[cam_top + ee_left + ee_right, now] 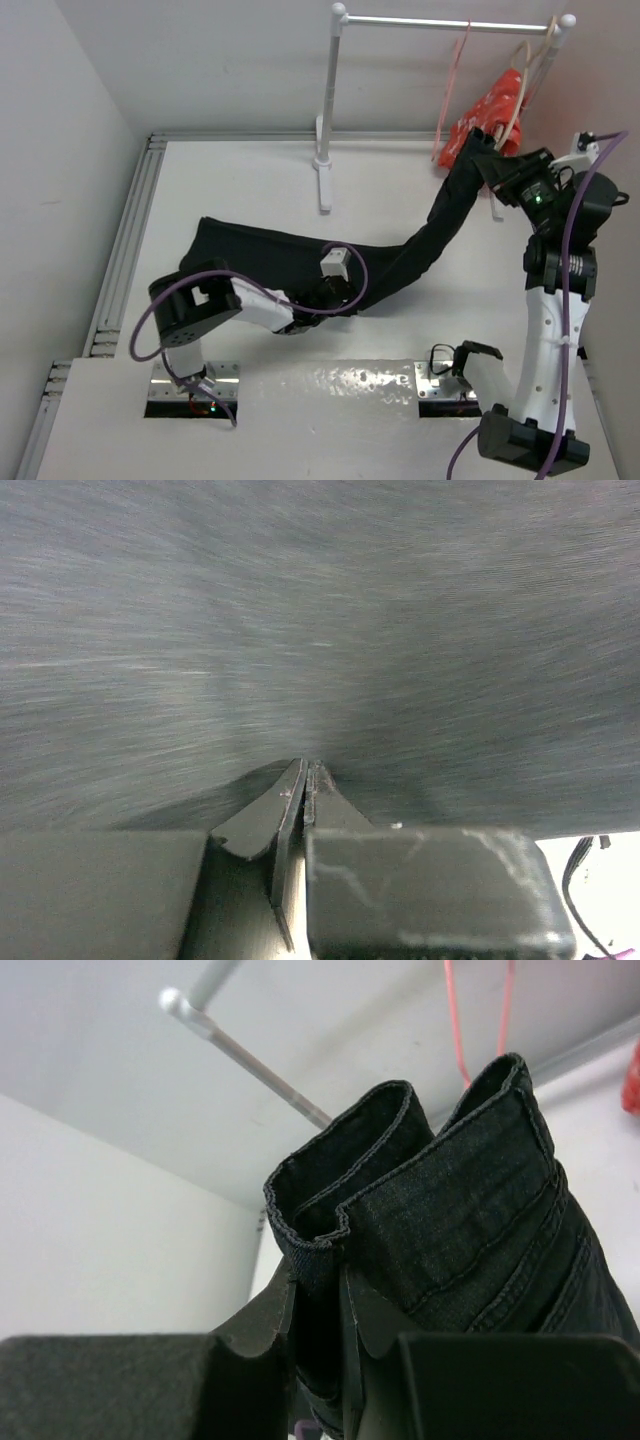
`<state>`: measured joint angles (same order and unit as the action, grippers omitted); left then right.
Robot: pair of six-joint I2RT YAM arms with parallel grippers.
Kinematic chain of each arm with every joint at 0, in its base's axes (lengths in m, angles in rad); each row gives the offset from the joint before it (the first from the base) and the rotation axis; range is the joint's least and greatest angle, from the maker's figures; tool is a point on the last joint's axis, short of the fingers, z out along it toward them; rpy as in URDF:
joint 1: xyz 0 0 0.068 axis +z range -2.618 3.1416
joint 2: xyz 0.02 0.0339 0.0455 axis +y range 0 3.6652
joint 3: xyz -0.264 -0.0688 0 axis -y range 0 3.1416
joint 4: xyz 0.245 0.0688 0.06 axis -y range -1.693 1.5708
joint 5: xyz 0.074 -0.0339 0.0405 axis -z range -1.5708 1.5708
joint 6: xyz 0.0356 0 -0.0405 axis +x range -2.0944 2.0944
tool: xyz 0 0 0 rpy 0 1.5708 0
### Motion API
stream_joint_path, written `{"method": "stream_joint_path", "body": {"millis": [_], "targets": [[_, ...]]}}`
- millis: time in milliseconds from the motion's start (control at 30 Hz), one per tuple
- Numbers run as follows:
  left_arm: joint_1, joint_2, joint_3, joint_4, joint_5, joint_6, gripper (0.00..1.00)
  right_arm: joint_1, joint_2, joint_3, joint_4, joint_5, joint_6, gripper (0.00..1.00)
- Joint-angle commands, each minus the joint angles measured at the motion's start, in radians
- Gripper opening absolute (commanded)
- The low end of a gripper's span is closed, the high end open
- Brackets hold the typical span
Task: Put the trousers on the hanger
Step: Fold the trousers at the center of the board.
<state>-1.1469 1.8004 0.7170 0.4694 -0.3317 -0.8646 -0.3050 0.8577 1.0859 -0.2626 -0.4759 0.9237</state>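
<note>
The black trousers (pixel 300 255) lie across the table from the left and rise at the right end towards the rail. My right gripper (pixel 492 160) is shut on their folded waistband (pixel 420 1190), its jaws (pixel 318 1265) clamped on the hem edge and holding it up. The thin pink-red hanger (pixel 455 80) hangs from the rail just beyond, and its wires (pixel 455 1020) show above the waistband. My left gripper (pixel 318 297) rests low at the trousers' near edge. Its jaws (pixel 308 765) are shut, tips against the dark fabric (pixel 320 630), with no cloth visible between them.
A white rack with a metal rail (pixel 450 24) and post (pixel 330 100) stands at the back of the table. A beige hanger (pixel 525 70) carrying a red patterned cloth (pixel 497 105) hangs at the rail's right end, close to my right arm.
</note>
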Motion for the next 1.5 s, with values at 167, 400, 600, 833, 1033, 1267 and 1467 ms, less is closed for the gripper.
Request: {"method": "stream_joint_path", "body": {"millis": [167, 400, 600, 833, 1033, 1267, 1467], "targets": [[-0.01, -0.254, -0.103, -0.167, -0.17, 0.038, 0.0, 0.194, 0.141, 0.244, 0.146, -0.006, 0.036, 0.0], [0.044, -0.817, -0.088, -0.438, -0.383, 0.203, 0.0, 0.673, 0.447, 0.561, -0.052, 0.319, -0.215, 0.0], [0.061, -1.177, -0.09, -0.771, -0.51, 0.162, 0.0, 0.813, 0.563, 0.522, 0.016, 0.45, -0.287, 0.0], [0.061, -1.447, -0.012, -1.089, -0.619, 0.076, 0.0, 0.96, 0.794, 0.672, 0.005, 0.522, -0.329, 0.0], [0.061, -1.515, 0.071, -1.164, -0.624, 0.07, 0.0, 0.997, 0.978, 0.845, -0.004, 0.64, -0.261, 0.0], [0.058, -1.504, 0.19, -1.252, -0.673, 0.105, 0.0, 1.122, 1.176, 1.05, -0.004, 0.675, -0.292, 0.0], [0.055, -1.564, 0.187, -1.281, -0.702, 0.087, 0.0, 1.245, 1.411, 1.124, 0.074, 0.652, -0.258, 0.0]]}}
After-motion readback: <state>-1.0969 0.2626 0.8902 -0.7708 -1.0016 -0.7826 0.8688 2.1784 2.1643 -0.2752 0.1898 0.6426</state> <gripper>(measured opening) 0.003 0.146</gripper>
